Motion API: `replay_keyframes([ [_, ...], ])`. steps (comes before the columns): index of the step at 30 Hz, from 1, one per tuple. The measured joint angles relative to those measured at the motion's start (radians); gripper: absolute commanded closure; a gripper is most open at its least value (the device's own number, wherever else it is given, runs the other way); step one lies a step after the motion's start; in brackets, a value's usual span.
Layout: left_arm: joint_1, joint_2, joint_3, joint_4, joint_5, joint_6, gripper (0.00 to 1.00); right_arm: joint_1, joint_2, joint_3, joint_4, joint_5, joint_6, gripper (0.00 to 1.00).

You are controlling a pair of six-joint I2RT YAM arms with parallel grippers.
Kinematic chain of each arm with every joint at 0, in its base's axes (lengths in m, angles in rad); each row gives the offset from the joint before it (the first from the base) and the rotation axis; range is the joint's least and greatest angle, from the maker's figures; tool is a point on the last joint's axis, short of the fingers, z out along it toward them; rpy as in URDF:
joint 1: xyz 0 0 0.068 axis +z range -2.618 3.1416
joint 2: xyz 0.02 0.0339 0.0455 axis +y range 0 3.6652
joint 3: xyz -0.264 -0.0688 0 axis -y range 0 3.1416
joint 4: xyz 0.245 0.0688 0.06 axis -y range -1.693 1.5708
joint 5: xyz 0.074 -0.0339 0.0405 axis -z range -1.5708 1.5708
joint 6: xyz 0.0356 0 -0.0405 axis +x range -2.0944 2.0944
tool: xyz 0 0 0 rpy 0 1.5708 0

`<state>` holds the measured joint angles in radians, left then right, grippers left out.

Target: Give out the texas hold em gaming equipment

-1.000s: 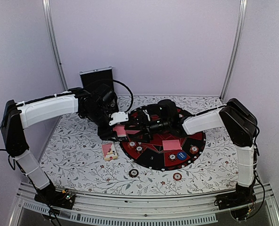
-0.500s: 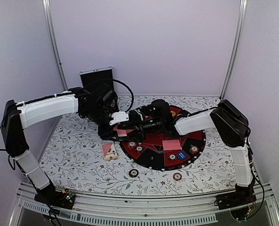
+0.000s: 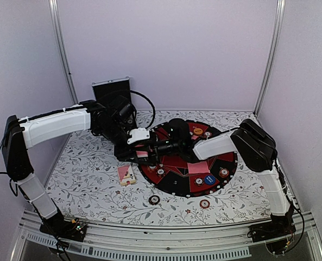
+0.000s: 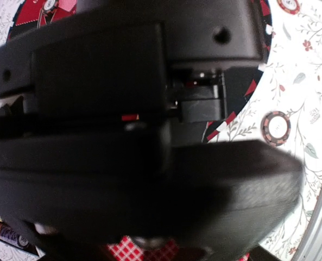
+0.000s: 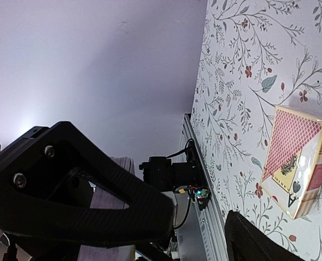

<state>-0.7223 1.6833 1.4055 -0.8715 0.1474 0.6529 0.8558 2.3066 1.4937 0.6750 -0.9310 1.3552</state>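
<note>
Left of the frame's center, my left end effector [image 3: 137,149] is clenched on pink playing cards [image 3: 142,154]. My right end effector [image 3: 156,147] is released, just beside it.

Pink card box [image 3: 126,174] lies flat, a dark striped chip [image 3: 154,199] near it.

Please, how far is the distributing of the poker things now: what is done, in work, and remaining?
Looks done: several chips, a blue button, an orange button and one pink card lie on the round mat. In hand: the left pincer is shut on pink cards; the open right pincer is close beside them. Left: dealing those cards, probably; two loose chips lie off the mat.
</note>
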Motion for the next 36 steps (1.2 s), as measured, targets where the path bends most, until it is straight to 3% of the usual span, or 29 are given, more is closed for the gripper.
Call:
replay_keyframes([
  [9, 0.0, 0.0, 0.0, -0.002, 0.0, 0.0, 1.0, 0.007, 0.026, 0.008, 0.076, -0.002, 0.064, 0.38],
  [18, -0.006, 0.0, 0.0, -0.01, -0.002, 0.001, 1.0, -0.012, -0.002, -0.06, 0.118, 0.01, 0.051, 0.4],
  [27, -0.006, 0.0, 0.0, -0.005, -0.003, 0.001, 1.0, -0.033, -0.048, -0.099, 0.087, 0.014, 0.002, 0.53],
  [36, -0.006, 0.0, -0.006, -0.003, -0.011, 0.006, 1.0, -0.056, -0.096, -0.15, 0.061, 0.011, -0.028, 0.57],
])
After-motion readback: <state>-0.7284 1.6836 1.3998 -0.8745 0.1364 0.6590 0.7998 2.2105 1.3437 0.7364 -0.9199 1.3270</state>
